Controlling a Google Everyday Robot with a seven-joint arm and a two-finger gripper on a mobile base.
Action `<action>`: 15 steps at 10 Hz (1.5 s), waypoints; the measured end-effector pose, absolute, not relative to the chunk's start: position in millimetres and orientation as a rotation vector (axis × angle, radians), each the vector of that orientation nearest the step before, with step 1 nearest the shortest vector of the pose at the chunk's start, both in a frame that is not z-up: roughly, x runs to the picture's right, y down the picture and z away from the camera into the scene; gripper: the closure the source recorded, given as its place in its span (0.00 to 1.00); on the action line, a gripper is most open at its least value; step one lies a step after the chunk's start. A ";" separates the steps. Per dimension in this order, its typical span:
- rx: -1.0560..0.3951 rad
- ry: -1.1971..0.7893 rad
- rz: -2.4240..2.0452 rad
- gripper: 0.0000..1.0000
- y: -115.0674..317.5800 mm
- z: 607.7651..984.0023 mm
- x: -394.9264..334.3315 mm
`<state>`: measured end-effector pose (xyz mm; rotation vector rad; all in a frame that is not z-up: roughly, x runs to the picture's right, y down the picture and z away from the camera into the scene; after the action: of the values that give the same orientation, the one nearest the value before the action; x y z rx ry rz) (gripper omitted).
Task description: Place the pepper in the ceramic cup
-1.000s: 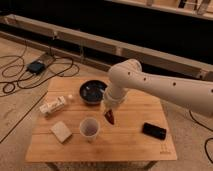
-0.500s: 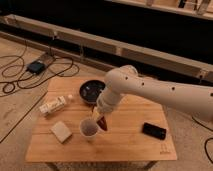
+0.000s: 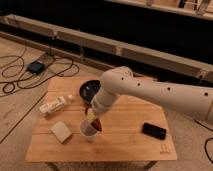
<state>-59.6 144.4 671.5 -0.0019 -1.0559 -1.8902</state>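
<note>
Ceramic cup (image 3: 88,131): small, round, pale, upright on the wooden table (image 3: 125,145), just right of the tan block (image 3: 61,131). Pepper (image 3: 97,123): slim, dark red, tilted, over the cup's right rim, directly beneath the gripper (image 3: 94,116); contact with the rim unclear.

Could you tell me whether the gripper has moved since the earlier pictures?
Yes. The gripper, holding the pepper, has shifted left and toward the table's front edge, away from the dark bowl, and now sits at the ceramic cup.
</note>
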 end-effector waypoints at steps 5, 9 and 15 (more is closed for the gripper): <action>0.096 -1.090 -1.949 1.00 138.1 679.3 -83.8; 0.193 -1.134 -1.941 0.88 145.0 686.7 -96.6; 0.275 -1.132 -1.927 0.27 148.1 702.5 -93.7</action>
<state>-93.7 148.1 702.5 0.2746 -1.1317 -1.9274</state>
